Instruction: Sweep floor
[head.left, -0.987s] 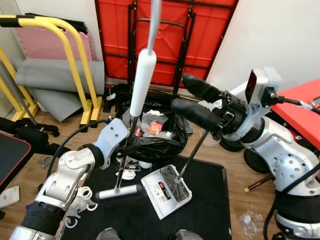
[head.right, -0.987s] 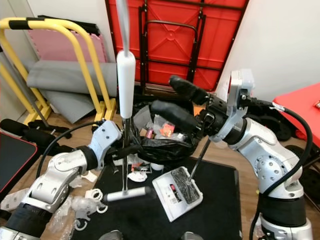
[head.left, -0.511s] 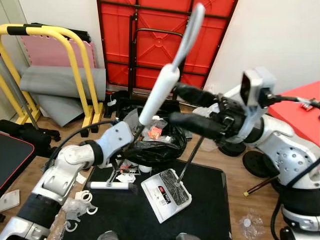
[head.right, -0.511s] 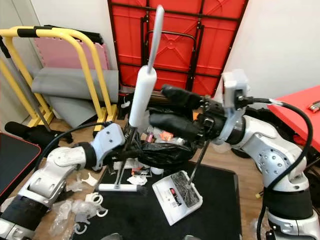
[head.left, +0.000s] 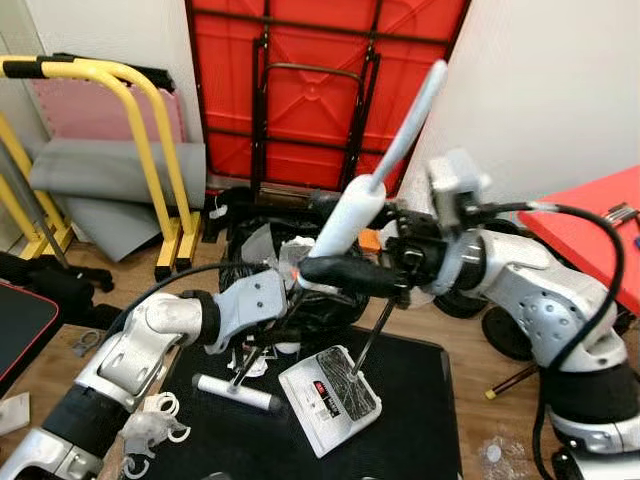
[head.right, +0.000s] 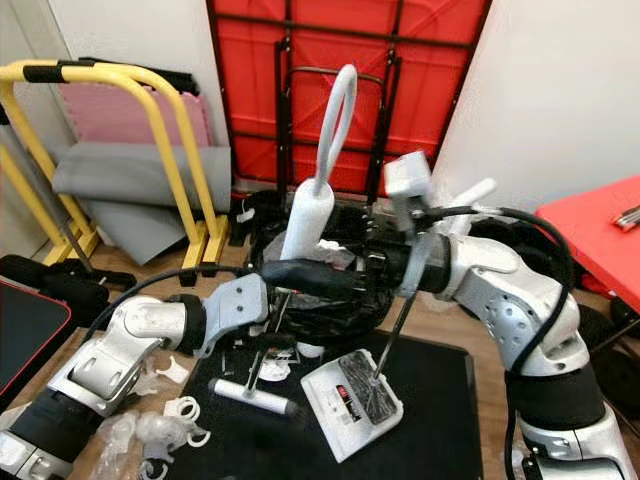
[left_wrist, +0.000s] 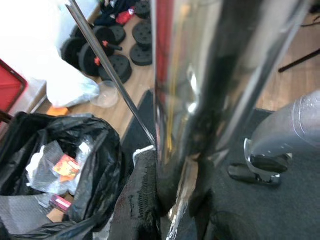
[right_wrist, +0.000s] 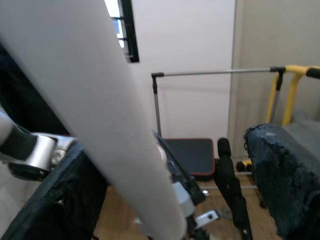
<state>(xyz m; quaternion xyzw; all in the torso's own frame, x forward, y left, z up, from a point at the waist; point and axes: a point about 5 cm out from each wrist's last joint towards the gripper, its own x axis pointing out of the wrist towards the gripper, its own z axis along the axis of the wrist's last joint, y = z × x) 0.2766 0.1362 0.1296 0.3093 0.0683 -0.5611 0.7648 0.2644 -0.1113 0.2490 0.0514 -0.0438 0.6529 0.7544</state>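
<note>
On the near part of the black mat (head.left: 400, 430), the white dustpan (head.left: 328, 398) lies flat, with its thin rod rising toward the right arm. Just beside it, nearer the mat's left edge, the broom head (head.left: 238, 392) rests on the mat as a short grey bar. The broom handle (head.left: 355, 212) climbs from this head, tilted toward the right and away from the robot. The left gripper (head.right: 262, 340) has its fingers pinched on the chrome lower shaft, as the left wrist view confirms. Higher up, the right gripper (head.right: 300, 275) sits at the white grip; its fingers lie on either side of the grip, but whether they press it cannot be told. Behind the mat's far edge stands the black trash bag (head.left: 330, 290), open and holding wrappers. Loose white litter (head.right: 165, 425) lies off the mat's left edge. Risk: the steep handle tilt may lift the broom head off the mat, missing debris; a wide stroke may strike the dustpan, or snag the bag.
</note>
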